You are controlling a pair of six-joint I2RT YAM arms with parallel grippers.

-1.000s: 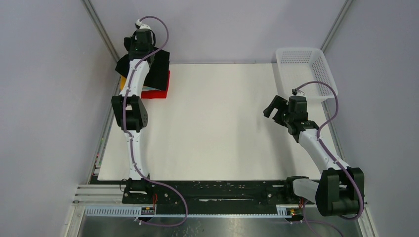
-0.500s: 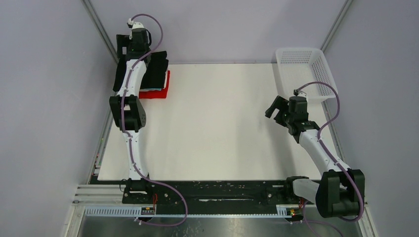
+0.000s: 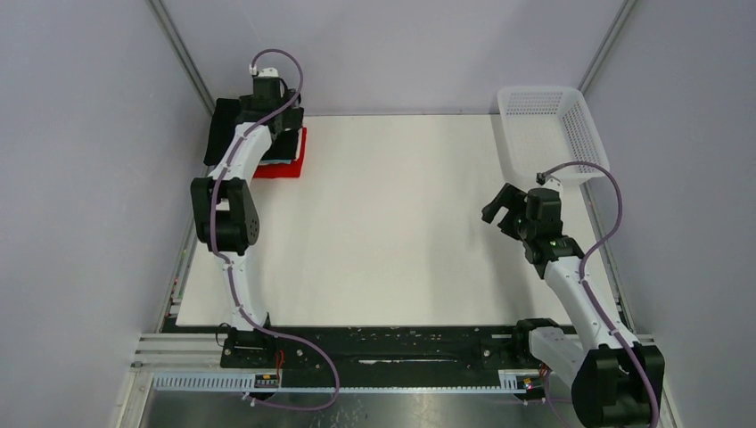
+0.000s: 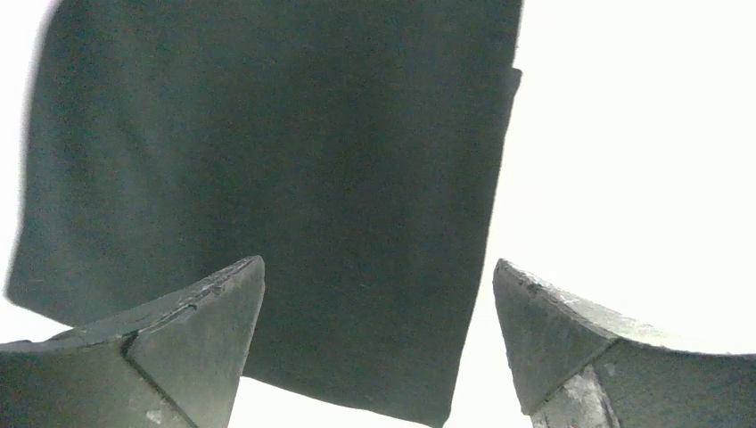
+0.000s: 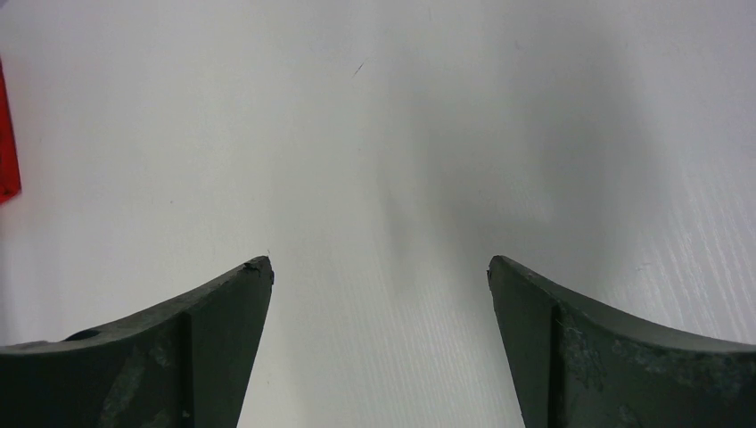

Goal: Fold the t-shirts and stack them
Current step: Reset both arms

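Note:
A folded black t-shirt (image 3: 221, 134) lies on top of the stack in the table's far left corner. A red t-shirt (image 3: 299, 153) shows at the bottom of the stack, and its edge also enters the right wrist view (image 5: 7, 143). My left gripper (image 3: 265, 105) hovers above the black t-shirt (image 4: 267, 143). In its wrist view the left gripper (image 4: 378, 264) is open and holds nothing. The shirts between black and red are hidden. My right gripper (image 3: 497, 203) is open over bare table at the right. Nothing lies between the right gripper's (image 5: 379, 263) fingers.
A white mesh basket (image 3: 548, 125) stands at the far right corner, just beyond the right arm. The left arm stretches along the table's left edge. The white table (image 3: 392, 223) spreads between the two arms.
My left gripper has opened and let go of the black t-shirt, which now rests flat on the stack. Its wrist has shifted slightly right. The right arm has drawn back a little toward its base.

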